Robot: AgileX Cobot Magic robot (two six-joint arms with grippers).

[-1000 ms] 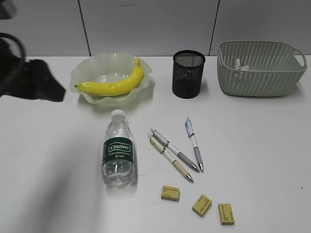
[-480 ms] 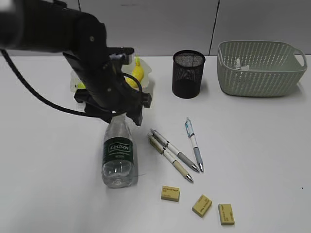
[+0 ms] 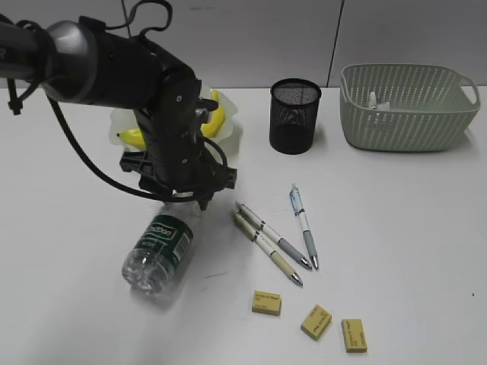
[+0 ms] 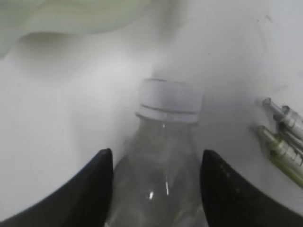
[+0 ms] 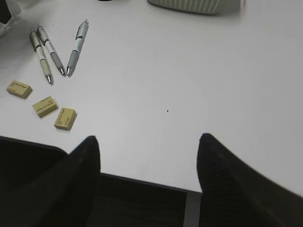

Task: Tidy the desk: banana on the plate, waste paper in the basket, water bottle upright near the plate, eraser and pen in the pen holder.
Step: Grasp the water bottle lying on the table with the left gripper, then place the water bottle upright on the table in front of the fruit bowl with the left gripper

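Observation:
The clear water bottle point(image 3: 157, 255) with a green label lies tilted on the white desk, its base towards the front left. My left gripper point(image 3: 186, 199) is closing on its neck end; in the left wrist view both fingers point(image 4: 156, 153) flank the bottle's shoulder point(image 4: 163, 189) below the white cap. The banana point(image 3: 217, 114) lies on the pale green plate point(image 3: 119, 125), partly hidden by my left arm. Three pens point(image 3: 274, 242) and three yellow erasers point(image 3: 316, 321) lie at the front right. The black mesh pen holder point(image 3: 295, 115) stands at the back. My right gripper point(image 5: 149, 142) is open and empty by the desk's front edge.
The green basket point(image 3: 407, 106) at the back right holds a scrap of white paper point(image 3: 377, 101). The pens point(image 5: 47, 47) and erasers point(image 5: 45, 106) also show in the right wrist view, left of the gripper. The desk's front edge point(image 5: 142, 182) lies under the right gripper.
My left arm came in from the left over the plate and dropped onto the bottle's neck. The bottle's base has swung towards the front left.

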